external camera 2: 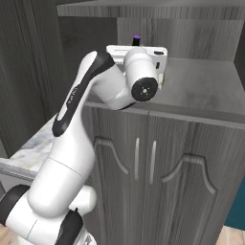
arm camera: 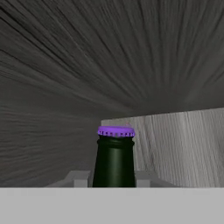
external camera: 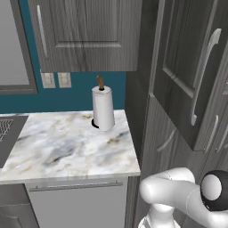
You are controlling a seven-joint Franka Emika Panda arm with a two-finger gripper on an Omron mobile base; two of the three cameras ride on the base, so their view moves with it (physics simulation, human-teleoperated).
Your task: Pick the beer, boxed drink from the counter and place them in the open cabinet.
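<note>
We see the open cabinet (external camera 2: 201,91), a dark grey wood-grain compartment, with the white arm reaching into it from seven o'clock in the right base view. The hand (external camera 2: 143,51) sits just over the cabinet's floor near its left wall. In the hand view, the beer (arm camera: 114,162) rises straight up at six o'clock between the fingers, so the hand is closed on the bottle; its base is hidden, so we cannot tell whether it touches the cabinet floor. The bottle is near-black glass with a greenish sheen down the neck, topped by a crimped purple cap, and that cap pokes up at twelve o'clock above the hand in the right base view. In the left base view, a marble surface (external camera: 67,147) carries a paper-towel roll (external camera: 103,109) at its back right corner.
</note>
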